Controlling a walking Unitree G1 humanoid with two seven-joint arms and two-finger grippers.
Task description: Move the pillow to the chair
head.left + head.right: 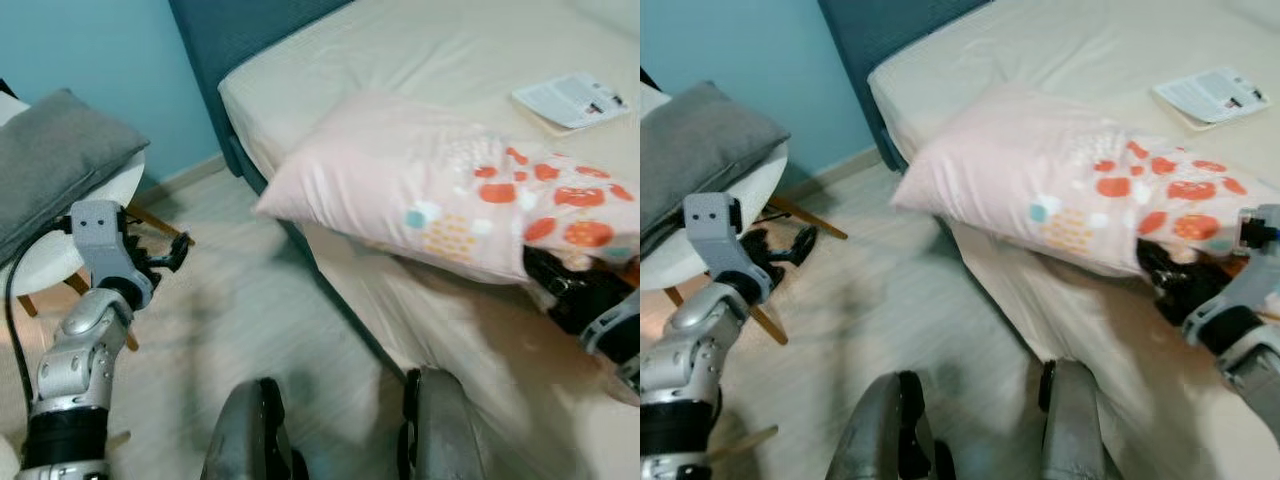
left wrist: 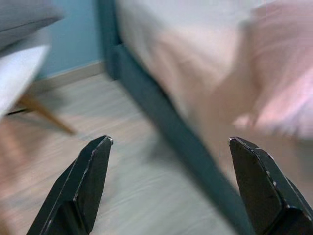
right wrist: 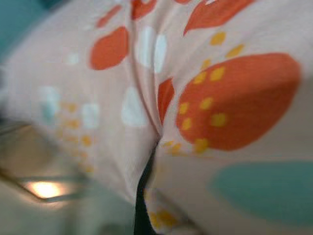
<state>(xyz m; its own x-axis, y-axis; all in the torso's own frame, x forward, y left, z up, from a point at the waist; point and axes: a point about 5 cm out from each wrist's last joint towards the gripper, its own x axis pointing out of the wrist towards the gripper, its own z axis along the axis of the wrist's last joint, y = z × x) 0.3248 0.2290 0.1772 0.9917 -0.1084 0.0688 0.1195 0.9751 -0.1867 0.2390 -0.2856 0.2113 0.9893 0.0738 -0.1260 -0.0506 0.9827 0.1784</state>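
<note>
Pink fabric with orange blotches fills my right wrist feed: the right tool (image 1: 1165, 275) is clamped on the pillow (image 1: 440, 190), which overhangs the bed (image 1: 420, 50) edge. My left tool (image 1: 165, 255) hangs spread wide near the white chair (image 1: 110, 195) with its grey cushion (image 1: 55, 160).
</note>
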